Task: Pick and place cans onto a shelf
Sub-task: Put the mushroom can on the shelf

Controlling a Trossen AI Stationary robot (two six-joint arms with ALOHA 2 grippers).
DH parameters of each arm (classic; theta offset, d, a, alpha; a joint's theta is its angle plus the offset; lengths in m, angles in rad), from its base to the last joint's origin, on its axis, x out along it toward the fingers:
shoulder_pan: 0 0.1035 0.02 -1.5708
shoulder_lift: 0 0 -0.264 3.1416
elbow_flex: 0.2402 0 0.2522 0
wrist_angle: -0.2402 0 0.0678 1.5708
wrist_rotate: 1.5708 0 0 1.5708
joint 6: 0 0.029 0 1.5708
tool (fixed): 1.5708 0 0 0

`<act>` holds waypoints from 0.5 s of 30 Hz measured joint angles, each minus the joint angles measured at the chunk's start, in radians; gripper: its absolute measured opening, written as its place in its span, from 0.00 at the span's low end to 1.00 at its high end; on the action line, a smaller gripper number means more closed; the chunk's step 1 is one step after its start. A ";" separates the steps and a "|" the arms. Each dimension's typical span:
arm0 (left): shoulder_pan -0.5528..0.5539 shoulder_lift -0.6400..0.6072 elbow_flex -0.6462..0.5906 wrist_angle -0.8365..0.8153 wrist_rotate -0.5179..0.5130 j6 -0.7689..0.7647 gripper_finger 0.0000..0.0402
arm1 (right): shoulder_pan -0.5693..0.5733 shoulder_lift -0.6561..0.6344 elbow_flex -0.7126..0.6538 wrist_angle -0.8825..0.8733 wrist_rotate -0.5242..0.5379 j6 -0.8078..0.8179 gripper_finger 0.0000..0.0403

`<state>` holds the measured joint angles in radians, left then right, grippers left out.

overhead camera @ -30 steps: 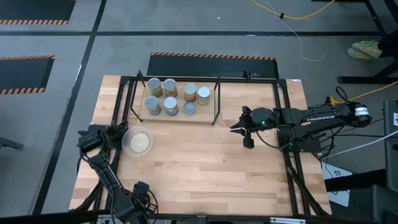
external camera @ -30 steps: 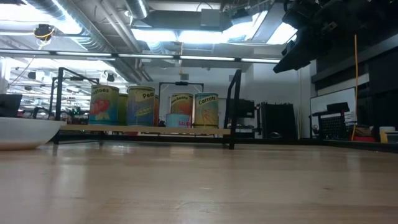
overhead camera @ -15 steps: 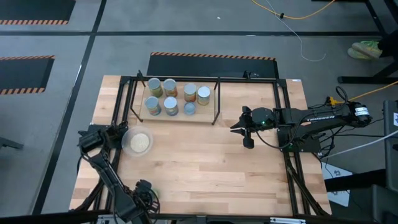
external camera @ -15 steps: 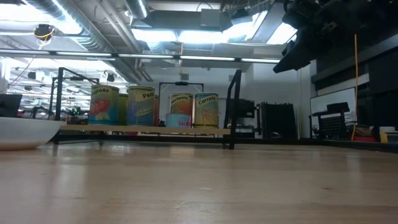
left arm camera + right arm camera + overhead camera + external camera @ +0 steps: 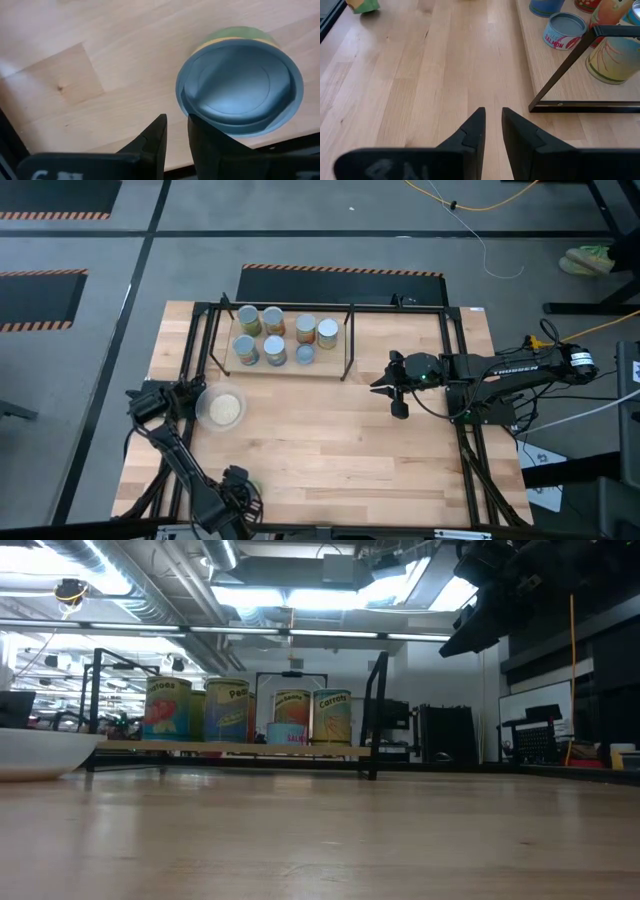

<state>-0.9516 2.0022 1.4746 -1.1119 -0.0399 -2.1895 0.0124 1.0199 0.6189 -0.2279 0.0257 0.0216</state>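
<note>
Grey floor with hazard-striped mats surrounds the wooden table, and the shelf stands toward its far edge, a pale board in a thin black frame. Seven cans sit on that board in two rows, four behind and three in front; the low one at the front row's end is a short blue-labelled salmon tin. One more can, grey-blue on top with a green and yellow side, stands on the table at its near left edge, well apart from the shelf. The left gripper hangs just beside this can, its fingers nearly closed and gripping nothing. A pale round dish lies between that corner and the shelf. The right gripper hovers over bare table just right of the shelf, fingers close together and empty. At the far edge of its view sits a small green thing, possibly the same lone can.
</note>
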 joint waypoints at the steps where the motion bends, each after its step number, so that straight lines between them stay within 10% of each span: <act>1: 0.004 0.000 0.000 0.003 0.000 0.000 0.18 | 0.000 0.000 0.000 0.000 0.000 0.000 0.17; 15: 0.054 -0.009 0.002 0.008 0.000 0.081 0.18 | 0.000 0.000 0.000 0.000 0.000 0.000 0.17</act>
<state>-0.8976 1.9934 1.4765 -1.1037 -0.0399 -2.1080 0.0125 1.0199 0.6189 -0.2277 0.0257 0.0218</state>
